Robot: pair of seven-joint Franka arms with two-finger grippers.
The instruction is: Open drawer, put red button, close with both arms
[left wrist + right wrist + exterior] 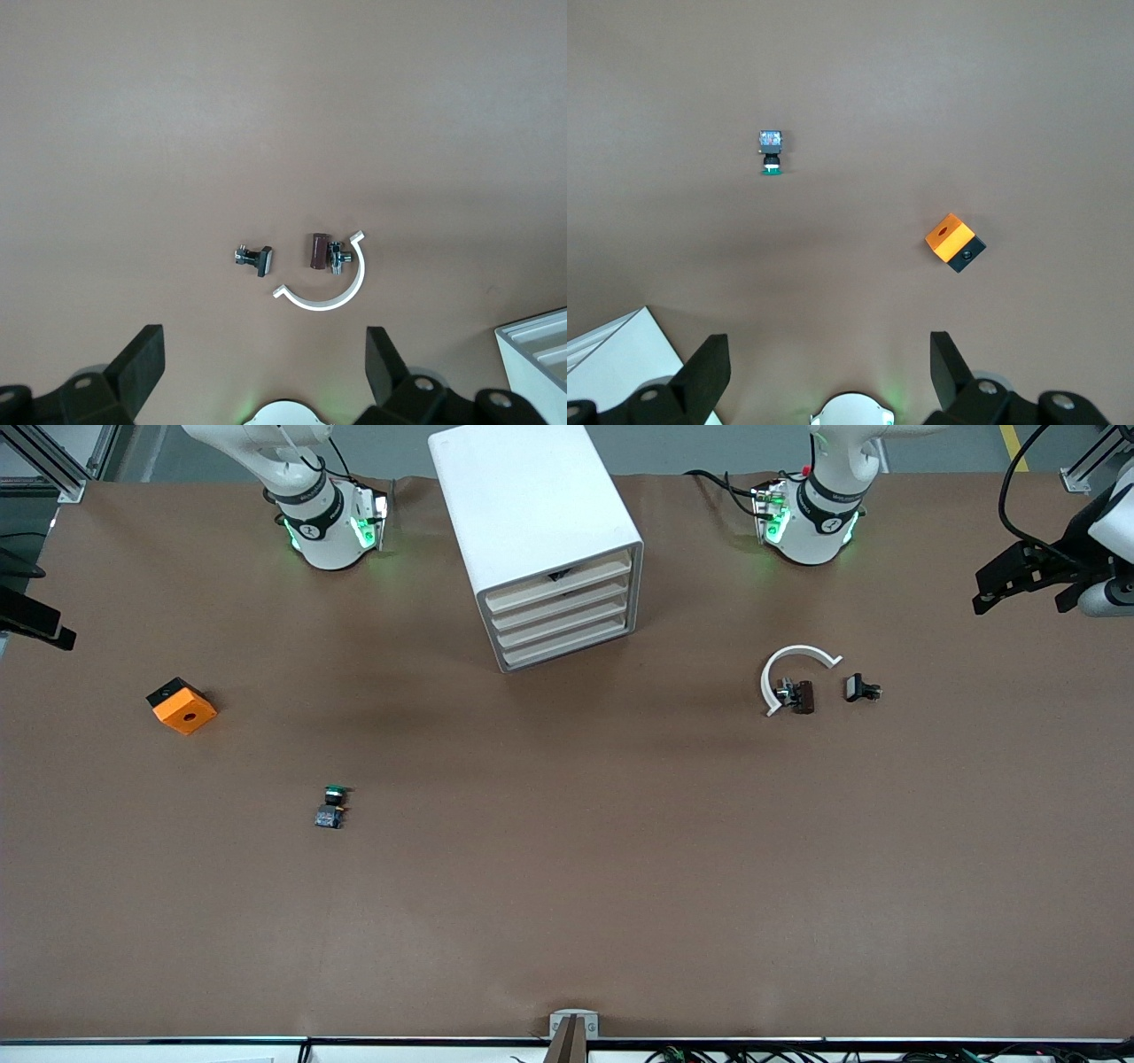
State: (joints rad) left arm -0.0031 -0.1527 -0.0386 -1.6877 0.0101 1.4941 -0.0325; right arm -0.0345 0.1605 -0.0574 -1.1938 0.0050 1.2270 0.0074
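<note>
A white drawer cabinet (532,522) with several shut drawers stands between the two arm bases; a corner shows in the left wrist view (540,350) and the right wrist view (620,354). The red button (802,695) shows as a small dark red piece with a metal end, lying inside a white C-shaped ring (791,657) toward the left arm's end; it also shows in the left wrist view (317,251). My left gripper (264,363) is open and empty, high over the table above the ring. My right gripper (828,367) is open and empty, high over the table at its own end. Both hands show at the side edges of the front view.
A green-capped button (331,806) and an orange block (182,706) lie toward the right arm's end. A small black part (859,688) lies beside the ring. Black gear (1028,576) overhangs the left arm's end of the table.
</note>
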